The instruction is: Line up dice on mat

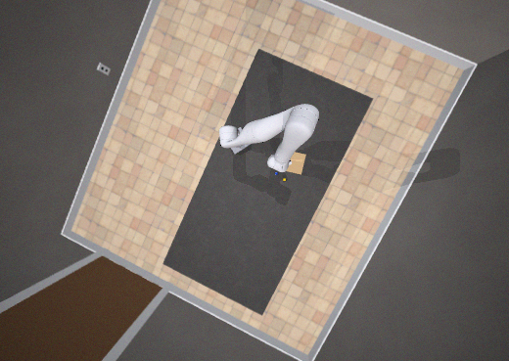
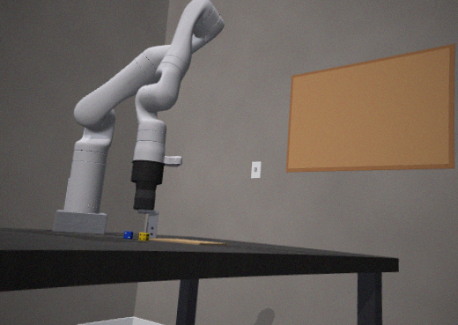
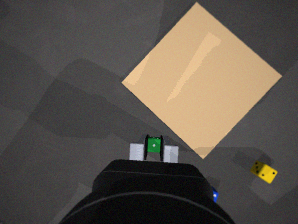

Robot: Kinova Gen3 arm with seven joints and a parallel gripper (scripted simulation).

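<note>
In the wrist view my gripper (image 3: 154,143) is shut on a green die (image 3: 153,145) with one white pip on top; it sits on the dark table just off the near edge of the tan mat (image 3: 210,85). A yellow die (image 3: 264,171) (image 2: 144,236) (image 1: 284,179) lies on the table to the right, off the mat. A blue die (image 3: 214,194) (image 2: 128,234) (image 1: 276,173) shows only as a corner beside the gripper body. In the side view the gripper (image 2: 151,233) stands down at table level next to the mat (image 2: 189,242). The mat (image 1: 299,163) also shows from above, partly under the arm.
The black table (image 1: 235,234) stretches long past the mat. The robot's base (image 2: 80,221) stands at the left, behind the dice. The table's front edge (image 2: 198,265) is near in the side view.
</note>
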